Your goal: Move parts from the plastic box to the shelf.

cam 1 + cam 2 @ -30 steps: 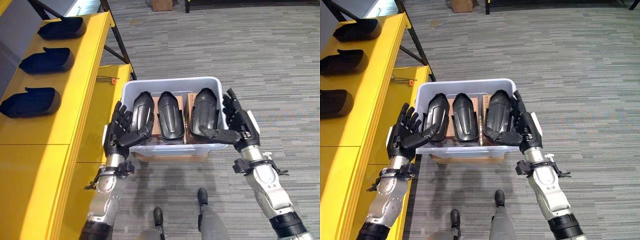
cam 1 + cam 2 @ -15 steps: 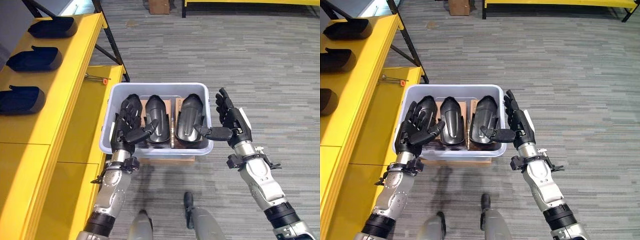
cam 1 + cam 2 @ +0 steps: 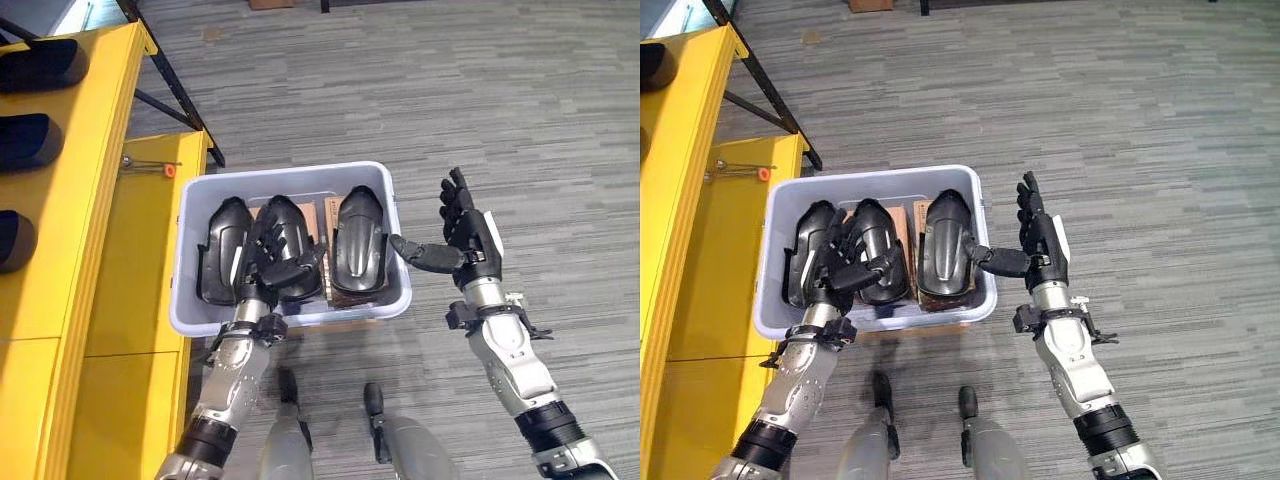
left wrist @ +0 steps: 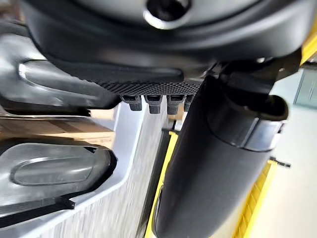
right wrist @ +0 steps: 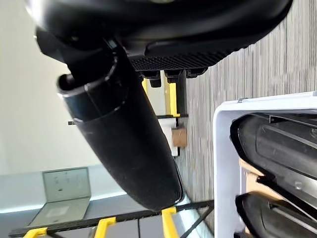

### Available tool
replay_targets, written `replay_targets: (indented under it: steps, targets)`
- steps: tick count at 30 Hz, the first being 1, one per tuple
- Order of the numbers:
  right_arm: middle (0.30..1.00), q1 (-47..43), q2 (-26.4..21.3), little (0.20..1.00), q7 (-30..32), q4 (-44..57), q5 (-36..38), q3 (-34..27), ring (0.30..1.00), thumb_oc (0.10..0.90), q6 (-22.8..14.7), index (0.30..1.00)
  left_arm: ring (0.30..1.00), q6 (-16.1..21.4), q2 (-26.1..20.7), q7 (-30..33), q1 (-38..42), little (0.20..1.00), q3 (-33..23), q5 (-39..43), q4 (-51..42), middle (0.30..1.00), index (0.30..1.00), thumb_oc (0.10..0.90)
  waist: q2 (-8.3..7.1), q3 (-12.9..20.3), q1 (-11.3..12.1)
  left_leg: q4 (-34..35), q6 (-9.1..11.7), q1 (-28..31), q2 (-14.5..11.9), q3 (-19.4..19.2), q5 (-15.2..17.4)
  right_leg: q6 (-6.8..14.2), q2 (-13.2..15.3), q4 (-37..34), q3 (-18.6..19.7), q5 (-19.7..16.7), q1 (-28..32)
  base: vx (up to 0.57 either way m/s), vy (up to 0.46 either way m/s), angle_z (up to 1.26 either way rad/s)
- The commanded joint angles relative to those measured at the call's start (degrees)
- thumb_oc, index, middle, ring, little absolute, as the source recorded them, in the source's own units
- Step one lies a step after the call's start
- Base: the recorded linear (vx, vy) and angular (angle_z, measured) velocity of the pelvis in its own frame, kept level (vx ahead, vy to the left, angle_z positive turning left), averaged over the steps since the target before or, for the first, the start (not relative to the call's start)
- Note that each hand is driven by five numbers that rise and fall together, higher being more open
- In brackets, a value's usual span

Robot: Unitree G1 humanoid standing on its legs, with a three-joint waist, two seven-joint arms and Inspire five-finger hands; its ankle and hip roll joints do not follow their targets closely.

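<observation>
A pale plastic box stands on a brown cardboard carton with three black moulded parts side by side in it. My left hand lies over the middle part inside the box, fingers straight and spread, thumb out. The left part and the right part lie untouched. My right hand is open just right of the box, apart from its wall, with the thumb pointing toward it. The yellow shelf runs along the left and carries more black parts. The box rim appears in the right wrist view.
Brown cardboard pieces stand between the parts in the box. A black and yellow frame leg slants down behind the shelf. Grey carpet floor lies open to the right and behind the box.
The camera has shifted. My left hand has come off the box's left wall and moved in over the middle part. My right hand has drawn away from the right wall.
</observation>
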State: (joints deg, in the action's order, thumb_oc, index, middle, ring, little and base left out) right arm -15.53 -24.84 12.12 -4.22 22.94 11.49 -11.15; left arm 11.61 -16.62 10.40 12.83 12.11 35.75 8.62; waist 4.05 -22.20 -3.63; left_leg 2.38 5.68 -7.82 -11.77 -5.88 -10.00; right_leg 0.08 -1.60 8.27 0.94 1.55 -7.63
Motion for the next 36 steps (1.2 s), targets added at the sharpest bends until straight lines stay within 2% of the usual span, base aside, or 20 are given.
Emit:
replay_targets:
  steps: [1,4,10,15,19,20,21,22,25,27,36]
  targets:
    - [1.000,-1.17,1.71,1.000,-0.11,6.64,-2.13,-1.59,1.000,0.900,-6.03,1.000,1.000,6.53,-2.36,-0.78,1.21,1.000,-1.79,0.09,-7.60,1.000,1.000,0.900,-3.52,5.49,2.09,-7.44,-0.43,-3.31,0.93,0.13,5.06,6.93,12.89,-0.35,-0.16,3.39,4.80,0.06,0.184,0.15]
    - [1.000,-0.44,1.85,1.000,-0.19,6.72,-2.37,-2.17,1.000,0.900,-5.48,1.000,1.000,6.46,-3.03,-0.68,1.00,1.000,-2.02,-0.19,-7.92,1.000,1.000,0.900,-4.65,5.85,2.14,-9.33,-1.27,-3.97,1.92,-0.93,7.27,8.07,14.85,-1.21,-0.43,1.94,4.84,0.05,0.161,0.12]
    - [1.000,0.30,1.64,1.000,0.59,7.27,-3.90,-3.71,1.000,0.900,-5.24,1.000,1.000,6.56,-3.37,-0.18,0.33,1.000,-2.99,-0.29,-8.65,1.000,1.000,0.900,-6.18,5.82,2.37,-10.99,-2.01,-4.93,2.44,-1.86,9.16,9.12,16.13,-1.89,-1.19,0.13,4.36,0.03,0.081,-0.01]
    - [1.000,1.00,0.68,1.000,2.94,8.00,-8.69,-5.65,1.000,0.900,-4.93,1.000,1.000,6.64,-3.46,0.28,-0.39,1.000,-3.76,-0.62,-8.77,1.000,1.000,0.900,-7.00,5.75,2.60,-11.63,-2.06,-5.68,2.49,-1.99,9.68,9.55,16.64,-2.26,-2.21,-0.77,4.49,0.00,0.007,0.00]
    - [1.000,1.41,-1.98,1.000,6.31,8.21,-19.17,-7.74,1.000,0.900,-3.50,1.000,1.000,6.73,-3.42,0.89,-1.12,1.000,-4.94,-1.41,-8.91,1.000,1.000,0.900,-7.57,5.78,2.83,-11.13,-1.67,-6.11,2.33,-1.57,9.34,9.55,16.50,-3.17,-3.32,-1.10,4.81,0.02,-0.012,0.06]
    - [1.000,1.39,-3.49,1.000,7.44,7.89,-24.12,-8.42,1.000,0.900,-2.49,1.000,1.000,6.74,-3.34,1.05,-1.28,1.000,-5.22,-1.81,-8.82,1.000,1.000,0.900,-7.73,5.75,2.95,-10.69,-1.52,-6.17,2.31,-1.39,9.16,9.57,16.46,-3.61,-3.83,-1.04,4.98,0.03,-0.018,0.08]
    - [1.000,1.37,-3.48,1.000,7.51,7.87,-24.19,-8.39,1.000,0.900,-2.49,1.000,1.000,6.74,-3.32,1.06,-1.27,1.000,-5.22,-1.82,-8.82,1.000,1.000,0.900,-7.71,5.75,2.90,-10.66,-1.52,-6.18,2.32,-1.34,9.14,9.56,16.46,-3.64,-3.89,-1.05,5.01,0.02,-0.024,0.09]
    - [1.000,0.88,-5.03,1.000,9.41,6.87,-28.96,-8.87,1.000,0.900,-1.32,1.000,1.000,6.94,-3.45,1.25,-1.03,1.000,-5.20,-2.29,-8.87,1.000,1.000,0.900,-7.81,5.52,3.03,-10.29,-1.34,-6.55,2.25,-1.02,8.81,9.54,16.34,-3.95,-4.13,-0.97,4.87,0.00,-0.012,0.09]
    - [1.000,0.15,-6.12,1.000,10.73,5.63,-32.12,-8.68,1.000,0.900,-0.79,1.000,1.000,7.26,-3.54,1.52,-0.60,1.000,-4.97,-2.95,-8.82,1.000,1.000,0.900,-7.84,5.28,3.06,-9.98,-1.20,-6.98,2.18,-0.80,8.43,9.52,16.25,-4.15,-4.45,-0.94,4.72,0.00,-0.020,0.11]
    - [1.000,-2.39,-8.06,1.000,12.79,2.63,-37.09,-7.56,1.000,0.900,1.14,1.000,1.000,7.57,-3.86,2.04,0.63,1.000,-3.81,-4.72,-8.68,1.000,1.000,0.900,-7.99,4.49,3.50,-9.53,-0.96,-7.70,2.13,-0.25,7.90,9.45,16.01,-4.47,-4.93,-1.01,4.31,0.00,-0.027,0.10]
    - [1.000,-10.71,-8.49,1.000,14.44,-2.05,-44.55,-0.66,1.000,0.900,4.32,1.000,1.000,7.74,-3.46,3.62,2.93,1.000,-1.04,-6.71,-9.62,1.000,1.000,0.900,-8.44,1.33,5.11,-6.98,-0.61,-9.38,1.99,-0.04,6.20,9.58,15.57,-6.07,-6.26,-2.25,2.63,0.00,-0.010,0.05]
